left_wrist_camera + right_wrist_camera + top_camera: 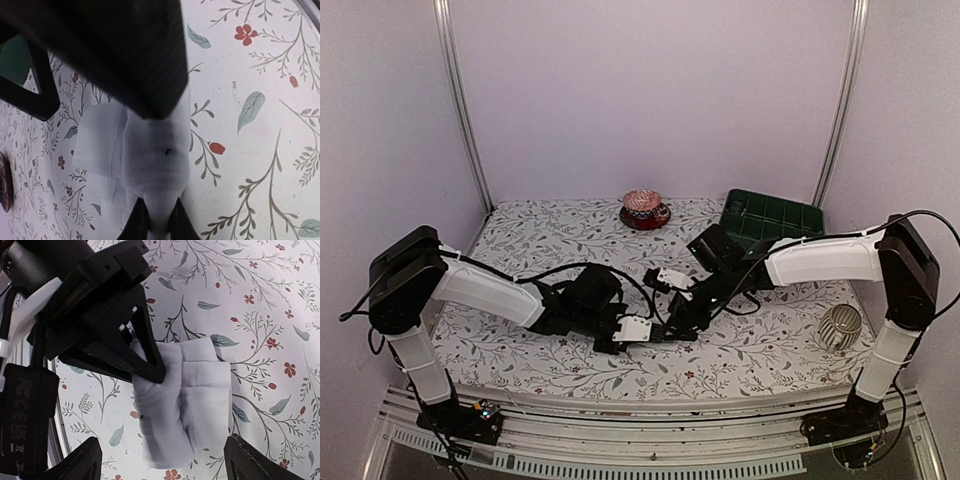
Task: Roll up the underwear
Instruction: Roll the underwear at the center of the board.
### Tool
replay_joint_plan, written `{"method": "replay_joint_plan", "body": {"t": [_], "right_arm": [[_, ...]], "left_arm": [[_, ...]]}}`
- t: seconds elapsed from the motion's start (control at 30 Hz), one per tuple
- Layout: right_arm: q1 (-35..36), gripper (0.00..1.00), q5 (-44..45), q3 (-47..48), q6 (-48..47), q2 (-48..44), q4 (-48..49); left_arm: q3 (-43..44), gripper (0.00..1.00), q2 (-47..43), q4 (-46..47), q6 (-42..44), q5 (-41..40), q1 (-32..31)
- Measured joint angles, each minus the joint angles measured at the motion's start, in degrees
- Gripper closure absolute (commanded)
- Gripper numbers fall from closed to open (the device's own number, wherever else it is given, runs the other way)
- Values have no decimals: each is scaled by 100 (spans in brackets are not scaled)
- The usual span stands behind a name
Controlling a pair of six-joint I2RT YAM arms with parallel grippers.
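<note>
The white underwear (185,405) lies on the flowered cloth as a folded, partly rolled bundle, also seen in the left wrist view (155,155). My left gripper (157,210) is shut on one end of the rolled part. From the right wrist its black triangular fingers (145,355) show pinching that end. My right gripper (162,450) stands open, its two fingers wide apart on either side of the bundle and not touching it. In the top view the left gripper (620,338) and right gripper (672,322) meet at the table's near middle.
A patterned cup on a saucer (644,208) stands at the back centre. A green tray (770,220) sits at the back right. A ribbed white object (841,328) lies near the right arm's base. Side walls close in the table.
</note>
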Motion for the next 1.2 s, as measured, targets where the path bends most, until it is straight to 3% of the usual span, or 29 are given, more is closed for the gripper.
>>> {"method": "replay_joint_plan", "body": {"t": [0.27,0.6,0.97,1.2], "right_arm": [[-278,0,57,11,181,511,267],[-361,1,-70,15,216,883,470],[-614,1,-442,-861,378,-76,1211],[-957,1,-964,-1191,614,-107,1812]], "left_arm": [[699,100,269,-1047,-306,741,256],[1207,100,546,-1766,-411,1425,505],[2192,100,1202,-2710,-643,2140,767],[3084,100,1845,-3630,-734,2975,1095]]}}
